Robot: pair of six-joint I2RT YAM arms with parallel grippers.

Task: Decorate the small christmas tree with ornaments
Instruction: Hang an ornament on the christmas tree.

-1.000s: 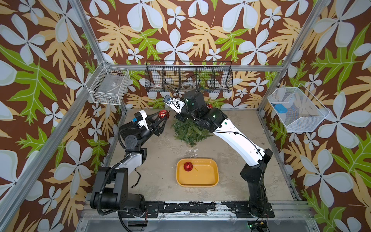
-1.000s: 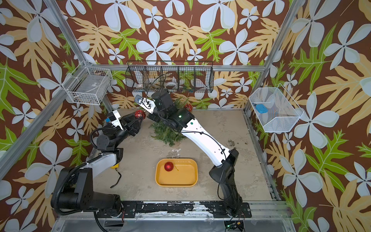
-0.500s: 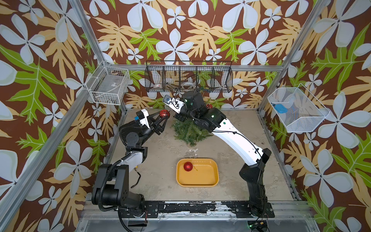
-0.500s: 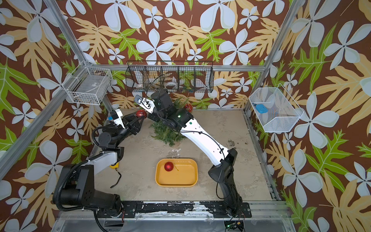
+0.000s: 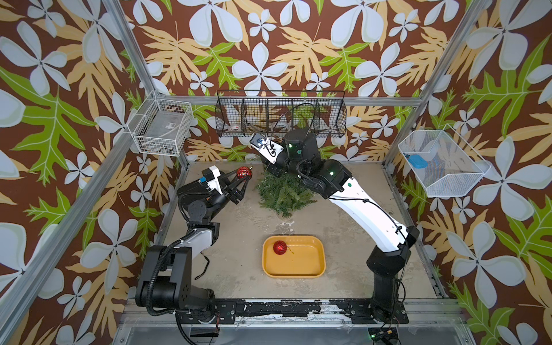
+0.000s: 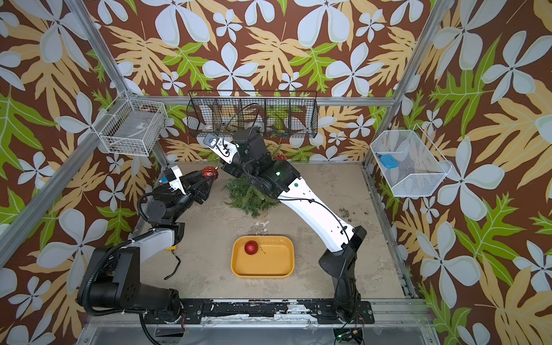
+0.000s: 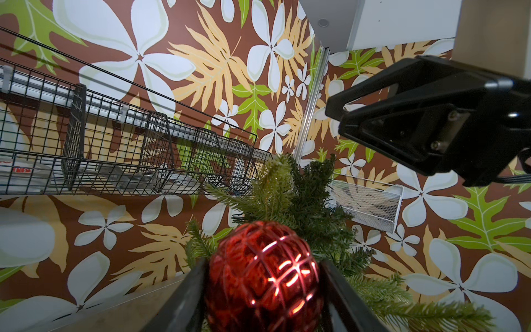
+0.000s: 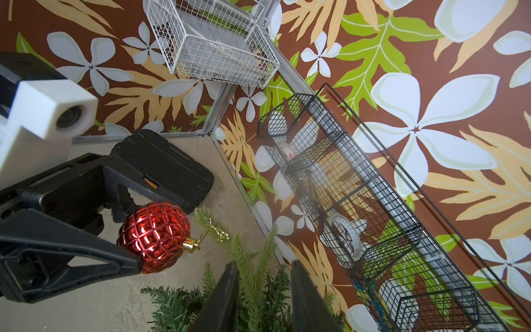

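Hanging looks the step in hand: left gripper [image 5: 244, 176] clasps a bauble [image 8: 155, 235] just beside the top of the tree [image 5: 283, 194], right gripper [image 8: 264, 267] stands slightly parted astride a sprig [image 8: 250, 273], and next the loop [image 8: 219, 231] needs hooking on it.

Small xmas tree [image 5: 283, 193]: bushy dk-green fir, upright on surface [image 5: 239, 239] nr back wall, mid. Faceted red bauble [image 5: 243, 172] pinched betw. fingers of left tool [image 5: 244, 176], held in air just beside tree's left side. Its gold cap [image 8: 191, 244] pts toward branches. Gold loop lies by a sprig tip, can't tell if hooked. Ribbed red bauble [image 5: 280, 248] lies in yellow tray [image 5: 321, 258], back-left corner, well apart fr. tree. 3rd red bauble [image 6: 280, 156] sits at tree's far side, mostly hidden.
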